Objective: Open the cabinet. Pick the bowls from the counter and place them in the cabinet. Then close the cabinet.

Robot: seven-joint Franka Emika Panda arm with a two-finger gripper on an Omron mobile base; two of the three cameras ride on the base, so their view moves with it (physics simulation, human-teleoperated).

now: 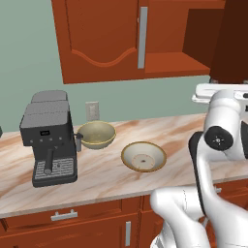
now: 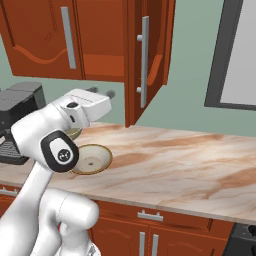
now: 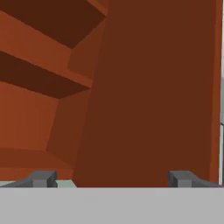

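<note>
The cabinet (image 1: 101,38) hangs above the counter (image 1: 184,131). Its left door is shut, and its right door (image 2: 150,55) stands swung open, showing bare shelves (image 3: 39,78). On the counter, the deep bowl (image 1: 96,134) sits next to the coffee machine. The wider shallow bowl (image 1: 143,156) lies in front of it to the right and also shows behind my arm (image 2: 92,159). My gripper (image 2: 101,92) hovers above the counter, left of the open door and well above the bowls. It is open and holds nothing (image 3: 113,179). It faces the door's inner side (image 3: 153,87).
A black coffee machine (image 1: 48,138) stands at the counter's left. A wall outlet (image 1: 92,110) is behind the deep bowl. Short-handled drawers (image 1: 63,214) run under the counter. A dark window frame (image 2: 220,55) is on the wall at right.
</note>
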